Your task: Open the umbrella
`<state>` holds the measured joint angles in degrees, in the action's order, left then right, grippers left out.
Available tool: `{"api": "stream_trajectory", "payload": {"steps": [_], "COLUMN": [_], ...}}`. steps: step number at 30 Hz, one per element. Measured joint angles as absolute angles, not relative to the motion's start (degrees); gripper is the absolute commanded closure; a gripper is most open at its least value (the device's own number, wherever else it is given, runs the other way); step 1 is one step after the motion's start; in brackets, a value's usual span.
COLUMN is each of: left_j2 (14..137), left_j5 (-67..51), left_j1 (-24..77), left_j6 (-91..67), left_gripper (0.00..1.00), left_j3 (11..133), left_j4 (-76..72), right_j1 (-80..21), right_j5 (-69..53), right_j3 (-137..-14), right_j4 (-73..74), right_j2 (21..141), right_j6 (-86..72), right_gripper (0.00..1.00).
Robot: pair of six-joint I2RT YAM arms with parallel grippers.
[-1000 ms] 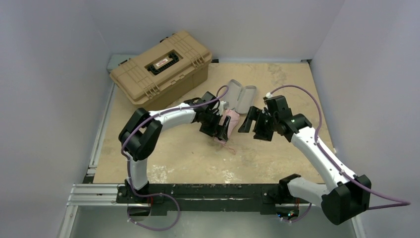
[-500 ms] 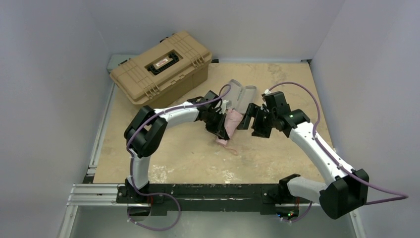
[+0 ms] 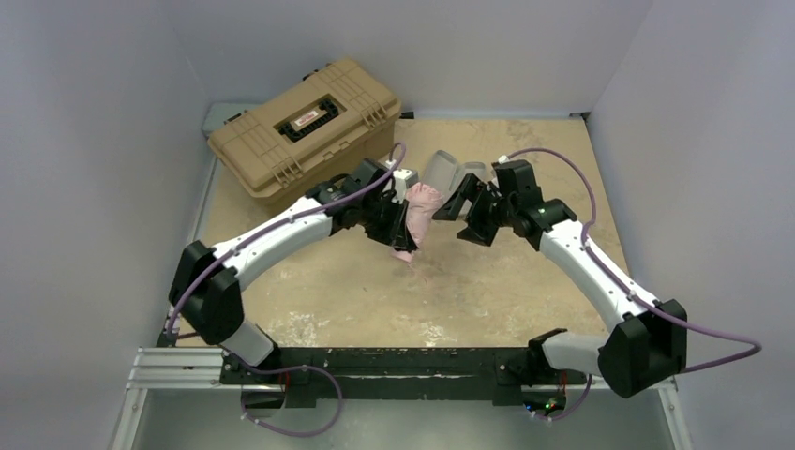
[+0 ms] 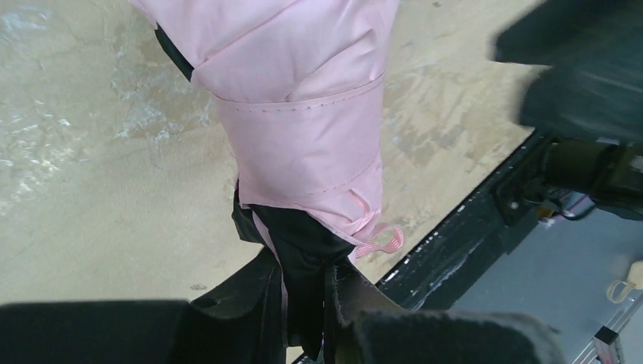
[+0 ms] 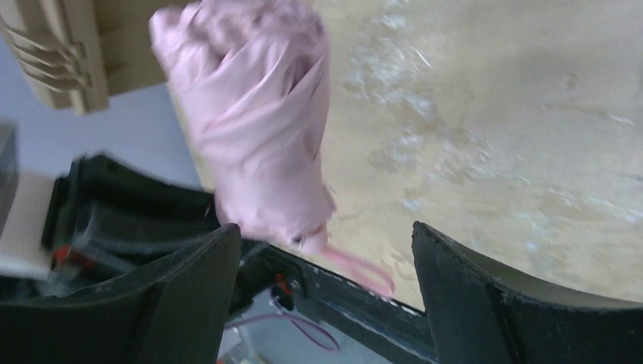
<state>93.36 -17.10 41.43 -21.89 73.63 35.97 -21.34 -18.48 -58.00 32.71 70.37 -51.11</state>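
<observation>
The folded pale pink umbrella (image 3: pixel 418 208) is held off the table near the middle, its strap still wrapped around the fabric (image 4: pixel 303 129). My left gripper (image 3: pixel 397 223) is shut on it from the left, and its jaws pinch the black lining (image 4: pixel 305 296) at the bundle's lower end, where a pink loop (image 4: pixel 387 241) hangs. Just right of the umbrella, my right gripper (image 3: pixel 466 212) stands open and does not touch it. In the right wrist view the umbrella (image 5: pixel 258 136) sits ahead of the left finger, between wide-spread fingers (image 5: pixel 199 296). Shaft and handle are hidden.
A tan hard-shell toolbox (image 3: pixel 305 127) stands at the back left, close behind the left arm. An open pale grey hinged case lies just behind the umbrella. The black base rail (image 3: pixel 375 361) runs along the near edge. White walls enclose the table.
The left gripper went from open to shut on the umbrella, then lifted it up and toward the back. The left arm stretched out, and the right gripper followed, staying open.
</observation>
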Motion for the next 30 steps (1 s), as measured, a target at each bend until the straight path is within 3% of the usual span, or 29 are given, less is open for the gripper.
{"api": "stream_trajectory", "payload": {"steps": [6, 14, 17, 21, 25, 26, 27, 30], "left_j2": [84.62, 83.46, 83.46, 83.46, 83.46, 83.46, 83.46, 83.33], "left_j5": [-17.67, -22.13, -23.38, -24.40, -25.23, -25.52, -25.69, -28.21], "left_j1": [41.43, 41.10, 40.99, 40.88, 40.88, 40.88, 40.91, 40.91], "left_j6": [-22.20, -23.73, -24.88, -25.98, -26.63, -26.63, -26.65, -26.83], "left_gripper": [1.00, 1.00, 1.00, 1.00, 0.99, 0.85, 0.63, 0.12], "left_j3": [73.60, 74.72, 78.00, 81.60, 83.13, 83.20, 83.26, 83.26], "left_j4": [37.58, 40.97, 43.24, 44.80, 46.11, 46.19, 46.35, 46.39], "right_j1": [-21.34, -21.76, -22.02, -22.02, -22.04, -22.06, -22.09, -22.13], "right_j5": [-22.39, -28.64, -30.61, -32.29, -33.19, -33.21, -33.30, -33.80], "right_j3": [-59.59, -64.34, -64.34, -64.34, -64.31, -64.29, -64.27, -64.27], "right_j4": [25.28, 15.64, 12.53, 9.78, 8.95, 9.02, 9.15, 9.43], "right_j2": [76.73, 80.73, 80.73, 80.73, 80.73, 80.73, 80.73, 80.73], "right_j6": [-55.79, -57.10, -57.45, -57.65, -57.56, -57.47, -57.30, -56.75], "right_gripper": [0.20, 0.25, 0.32, 0.50, 0.84, 0.94, 1.00, 1.00]}}
